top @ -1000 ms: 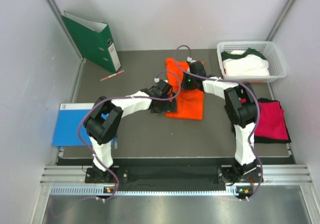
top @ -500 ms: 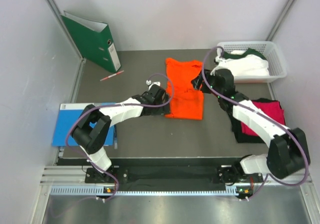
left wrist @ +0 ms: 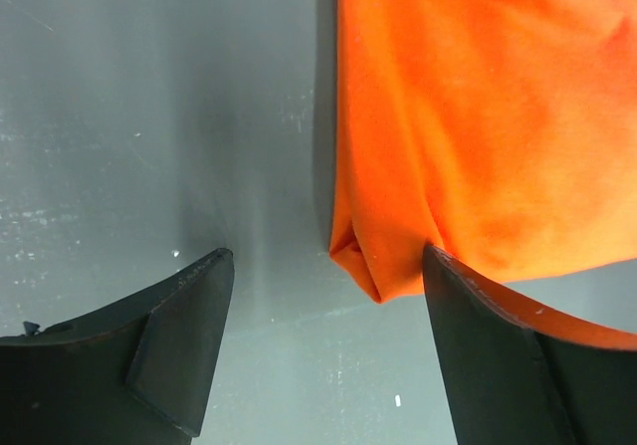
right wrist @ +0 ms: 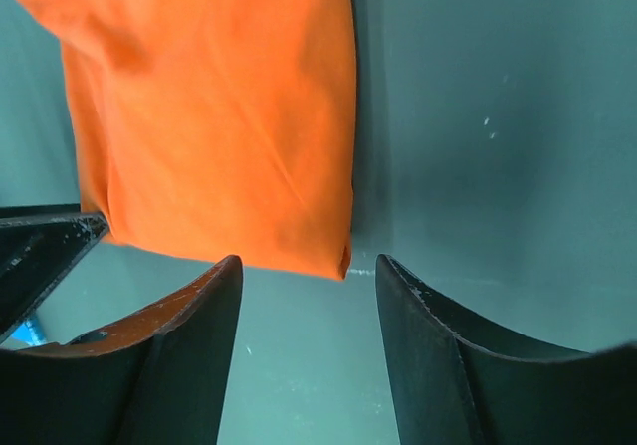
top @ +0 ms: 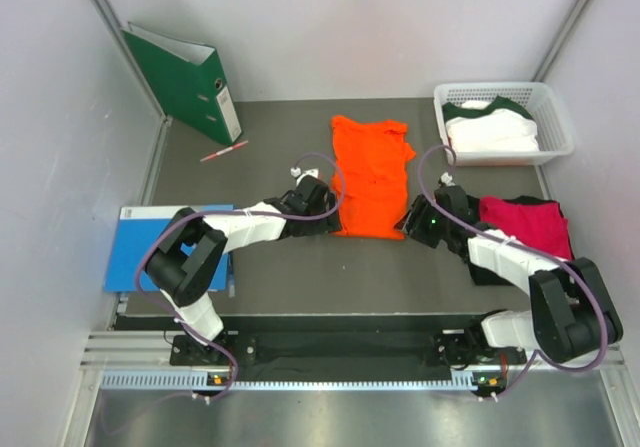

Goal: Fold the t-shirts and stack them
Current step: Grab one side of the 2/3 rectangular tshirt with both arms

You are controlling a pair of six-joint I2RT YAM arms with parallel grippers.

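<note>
Far left, a blue folder [top: 150, 247] lies flat at the table [top: 270, 267] edge. A green ring binder [top: 185, 82] stands at back left, with a pen [top: 223, 151] near it. The left gripper [top: 325, 207] is low at the near left corner of the orange t-shirt [top: 372, 172], which is spread mid-table. The overhead view hides the jaws. The left wrist view shows the left gripper [left wrist: 323, 266] standing wide with nothing clamped and the orange t-shirt [left wrist: 468, 116] hem corner between the fingers. The right gripper [top: 410, 217] is at the near right corner; its wrist view shows it [right wrist: 309, 266] parted and empty, just off the hem [right wrist: 219, 116]. Only the overhead view shows the white t-shirt [top: 490, 132] in the basket [top: 505, 92] at back right, and the pink t-shirt [top: 525, 225] on the black t-shirt [top: 487, 270] at far right.
</note>
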